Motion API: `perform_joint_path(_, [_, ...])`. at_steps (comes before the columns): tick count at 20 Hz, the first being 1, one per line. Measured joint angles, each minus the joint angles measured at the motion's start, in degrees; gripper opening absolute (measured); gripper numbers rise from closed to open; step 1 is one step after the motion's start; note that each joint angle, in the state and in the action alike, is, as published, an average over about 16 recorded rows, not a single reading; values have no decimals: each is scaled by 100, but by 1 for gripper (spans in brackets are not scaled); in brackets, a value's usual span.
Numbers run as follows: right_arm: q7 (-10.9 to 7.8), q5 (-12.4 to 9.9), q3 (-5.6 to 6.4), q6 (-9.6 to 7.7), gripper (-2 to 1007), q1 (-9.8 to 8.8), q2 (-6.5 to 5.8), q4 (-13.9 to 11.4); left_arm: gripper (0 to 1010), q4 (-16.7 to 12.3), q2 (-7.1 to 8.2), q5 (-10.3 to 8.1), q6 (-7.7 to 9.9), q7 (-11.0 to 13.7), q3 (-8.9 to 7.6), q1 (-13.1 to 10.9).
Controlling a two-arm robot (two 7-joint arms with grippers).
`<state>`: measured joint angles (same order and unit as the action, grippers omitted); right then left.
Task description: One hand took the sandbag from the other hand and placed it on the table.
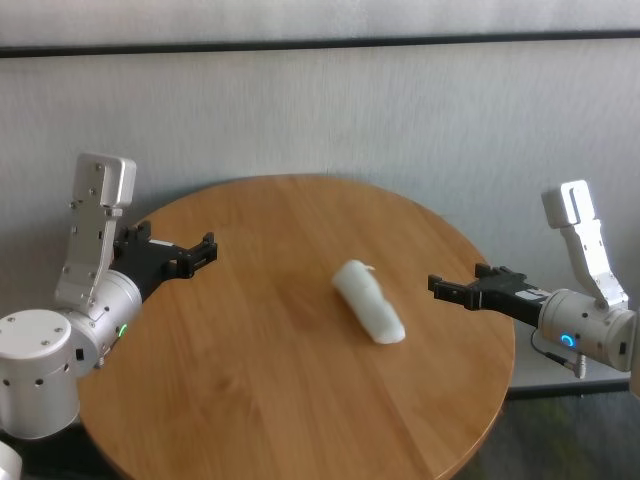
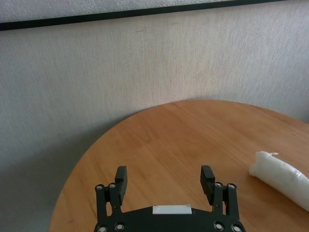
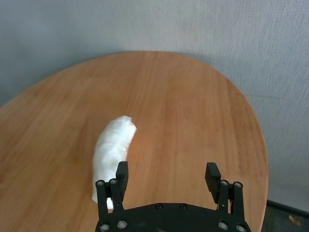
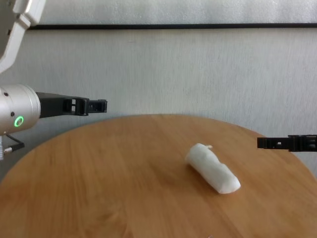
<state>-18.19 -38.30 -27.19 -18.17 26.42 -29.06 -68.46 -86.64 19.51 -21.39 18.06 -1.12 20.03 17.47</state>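
The white sandbag (image 1: 368, 301) lies flat on the round wooden table (image 1: 250, 370), right of centre; it also shows in the chest view (image 4: 213, 168), the left wrist view (image 2: 282, 178) and the right wrist view (image 3: 112, 150). My right gripper (image 1: 437, 287), the blue-lit one, is open and empty, hovering just right of the bag; its fingers (image 3: 121, 175) show spread. My left gripper (image 1: 206, 249), the green-lit one, is open and empty above the table's left edge, well away from the bag; its fingers (image 2: 120, 178) show spread.
A grey textured wall (image 1: 330, 110) with a dark horizontal strip stands behind the table. The table's rim (image 1: 505, 380) curves close under the right gripper. Bare wood lies between the left gripper and the bag.
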Motion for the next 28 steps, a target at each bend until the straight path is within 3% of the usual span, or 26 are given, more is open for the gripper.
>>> perform_joint_path(7, [-73, 44, -16, 60, 1002, 47, 44, 10, 1002, 0, 0, 0, 0, 0, 0, 0])
perform_joint_path(13, [-283, 175, -108, 201, 1002, 239, 243, 99, 1002, 0, 0, 0, 0, 0, 0, 0])
perform_joint_path(17, [-487, 301, -223, 330, 1003, 442, 487, 242, 1002, 0, 0, 0, 0, 0, 1, 0])
perform_joint_path(28, [-937, 613, -571, 581, 1003, 968, 1316, 834, 1002, 0, 0, 0, 0, 0, 1, 0])
